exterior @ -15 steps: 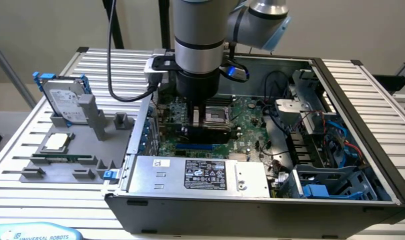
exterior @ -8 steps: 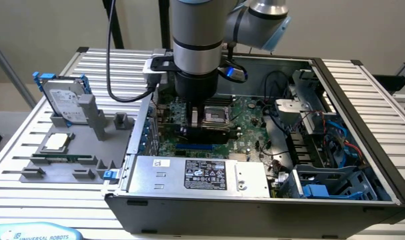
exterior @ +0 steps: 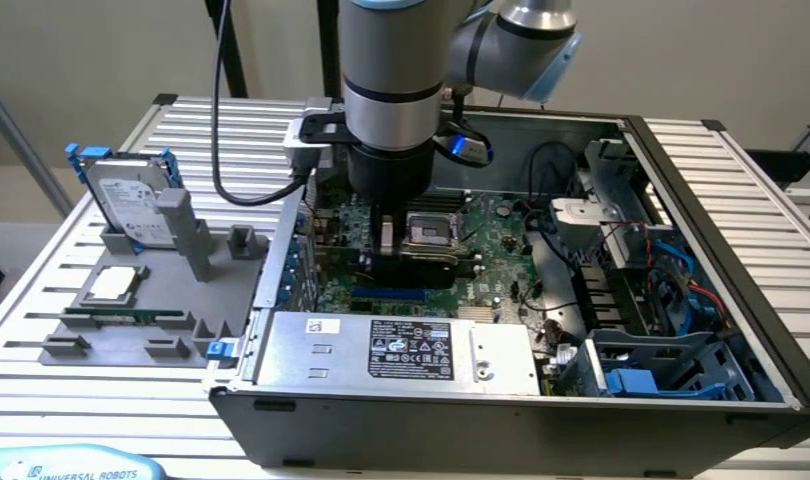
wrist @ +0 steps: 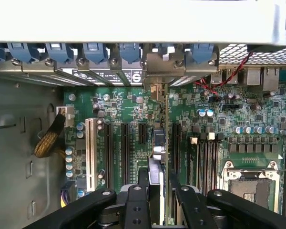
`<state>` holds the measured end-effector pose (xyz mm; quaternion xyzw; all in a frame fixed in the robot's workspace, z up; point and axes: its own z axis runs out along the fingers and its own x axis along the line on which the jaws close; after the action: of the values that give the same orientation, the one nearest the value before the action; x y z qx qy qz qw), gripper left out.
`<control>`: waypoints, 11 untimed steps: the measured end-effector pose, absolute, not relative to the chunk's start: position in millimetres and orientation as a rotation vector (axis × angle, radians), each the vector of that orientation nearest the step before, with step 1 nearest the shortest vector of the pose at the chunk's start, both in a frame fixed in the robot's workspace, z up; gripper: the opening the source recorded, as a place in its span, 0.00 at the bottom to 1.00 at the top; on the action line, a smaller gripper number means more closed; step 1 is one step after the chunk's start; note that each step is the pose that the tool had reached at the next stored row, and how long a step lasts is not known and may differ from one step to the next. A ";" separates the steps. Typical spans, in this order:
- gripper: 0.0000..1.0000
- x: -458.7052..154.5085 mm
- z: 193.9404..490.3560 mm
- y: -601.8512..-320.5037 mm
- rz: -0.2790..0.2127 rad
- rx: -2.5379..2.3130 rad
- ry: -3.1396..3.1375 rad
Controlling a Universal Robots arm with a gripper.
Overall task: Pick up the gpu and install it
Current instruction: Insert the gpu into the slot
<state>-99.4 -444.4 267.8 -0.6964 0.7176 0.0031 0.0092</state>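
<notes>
The gpu (wrist: 164,143) shows edge-on in the wrist view, as a thin card running from between my fingers toward the case's rear wall. Its silver bracket (wrist: 157,89) meets the row of slot openings there. My gripper (wrist: 161,202) is shut on the card, one black finger (wrist: 137,205) on each side. In the exterior view the gripper (exterior: 402,245) is low inside the open computer case (exterior: 725,200), and the dark gpu (exterior: 419,266) stands on edge over the green motherboard (exterior: 492,250) beside the CPU socket (exterior: 432,232). Whether the card sits fully in its slot I cannot tell.
A white slot (wrist: 90,152) and black slots (wrist: 125,152) lie beside the card. The power supply (exterior: 405,350) fills the case's near side, with a blue drive cage (exterior: 659,370) and cables at the exterior view's right. Outside, a grey fixture (exterior: 165,330) holds a hard drive (exterior: 128,195) and a CPU chip (exterior: 116,284).
</notes>
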 end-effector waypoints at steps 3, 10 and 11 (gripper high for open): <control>0.27 -100.4 267.5 -444.3 0.015 -2.169 2.242; 0.27 -100.8 267.3 -444.4 0.015 -2.168 2.243; 0.27 -100.8 267.0 -444.4 0.015 -2.168 2.243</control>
<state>-100.8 -444.4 267.0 -0.6950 0.7189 0.0049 0.0110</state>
